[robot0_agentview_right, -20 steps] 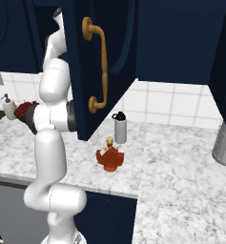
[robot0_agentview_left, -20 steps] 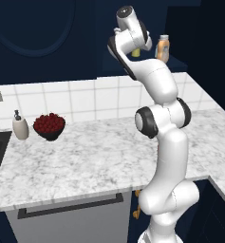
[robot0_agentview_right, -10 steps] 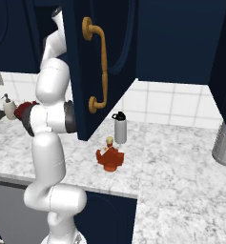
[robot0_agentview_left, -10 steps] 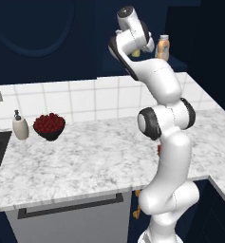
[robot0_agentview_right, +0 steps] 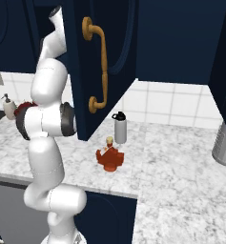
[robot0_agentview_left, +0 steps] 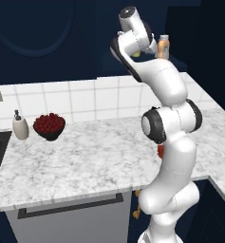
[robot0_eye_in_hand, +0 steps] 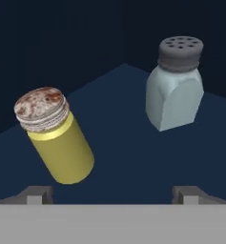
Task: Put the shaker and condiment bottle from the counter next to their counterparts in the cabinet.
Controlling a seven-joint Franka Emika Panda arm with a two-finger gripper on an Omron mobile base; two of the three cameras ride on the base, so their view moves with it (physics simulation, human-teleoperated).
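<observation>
Shaker [robot0_eye_in_hand: 57, 143] first: a small glossy yellow cylinder with a speckled, ridged silvery cap, tilted in the hand view with its cap towards ten o'clock, sitting on the flat dark navy shelf board [robot0_eye_in_hand: 128, 143] of the cabinet [robot0_agentview_right: 105, 62]. At two o'clock from it, well apart, stands a pale grey-white salt shaker [robot0_eye_in_hand: 175, 88] with squared shoulders and a dark perforated top. The gripper [robot0_eye_in_hand: 113, 194] has its jaws spread wide, the two dark fingertips [robot0_eye_in_hand: 35, 194] low in frame, holding nothing. Down on the marbled white-and-grey counter [robot0_agentview_right: 176, 167], the squat deep-red condiment bottle [robot0_agentview_right: 109, 156] with its tan stopper waits, a tall grey metal bottle [robot0_agentview_right: 120, 127] with a black top just behind it. Up in the cabinet, a pale orange bottle [robot0_agentview_left: 164, 46] with a grey cap stands beside the arm's wrist.
</observation>
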